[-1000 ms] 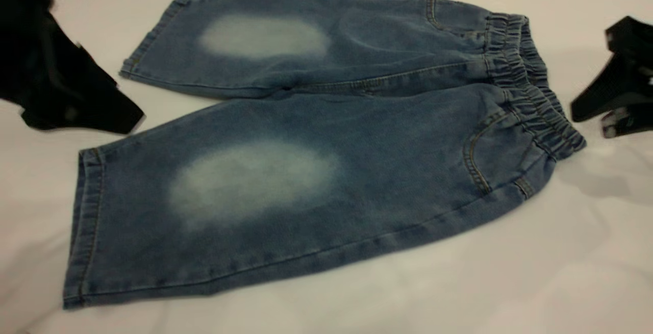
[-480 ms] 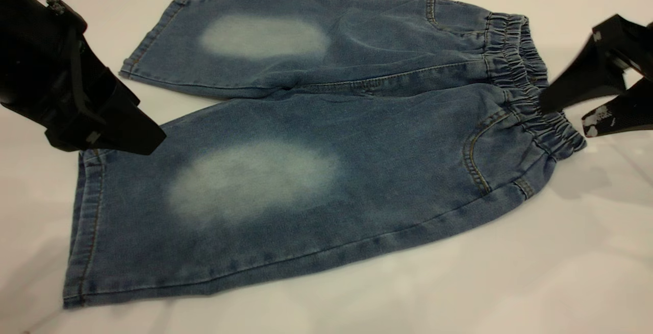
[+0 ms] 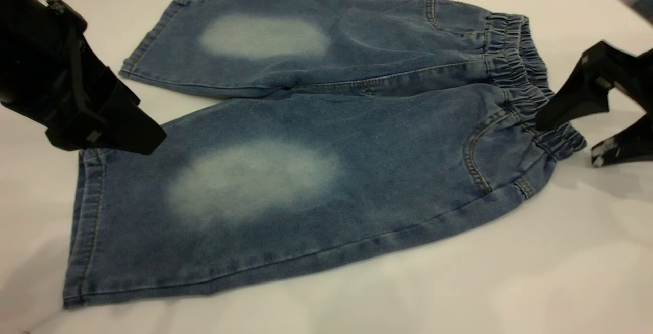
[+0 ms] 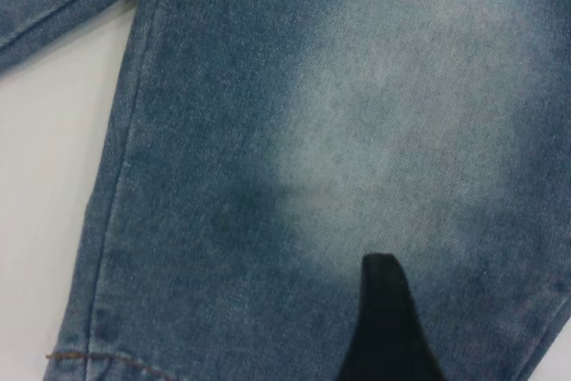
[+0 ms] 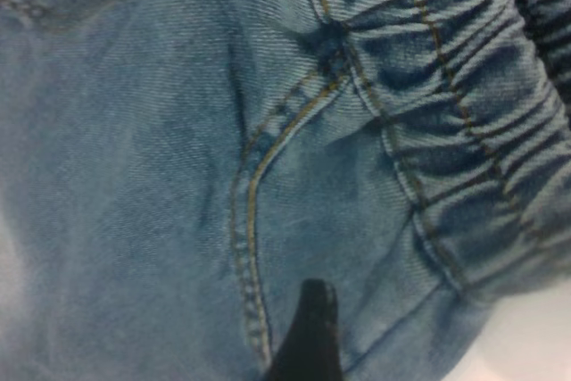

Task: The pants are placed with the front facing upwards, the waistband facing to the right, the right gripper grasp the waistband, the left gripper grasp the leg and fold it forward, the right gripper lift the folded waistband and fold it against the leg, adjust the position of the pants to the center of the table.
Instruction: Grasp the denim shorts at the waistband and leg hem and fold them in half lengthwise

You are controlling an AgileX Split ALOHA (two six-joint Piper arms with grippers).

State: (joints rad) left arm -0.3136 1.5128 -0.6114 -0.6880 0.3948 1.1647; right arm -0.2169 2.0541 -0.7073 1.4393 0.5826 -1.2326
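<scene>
Exterior view: denim pants [image 3: 306, 160] lie flat on the matte white table [image 3: 510, 283], pale oval patches up. Right gripper [image 3: 566, 137], wedge fingers spread, straddles the ruffled elastic waistband [image 3: 525, 89] at the pants' near corner. Left gripper [image 3: 127, 137] hovers at the near leg's hem; whether its fingers are apart can't be told.

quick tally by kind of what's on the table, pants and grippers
pants: 1, flat on the table
grippers: 2, the left gripper at the near leg's hem end, the right gripper open around the waistband
total: 3
</scene>
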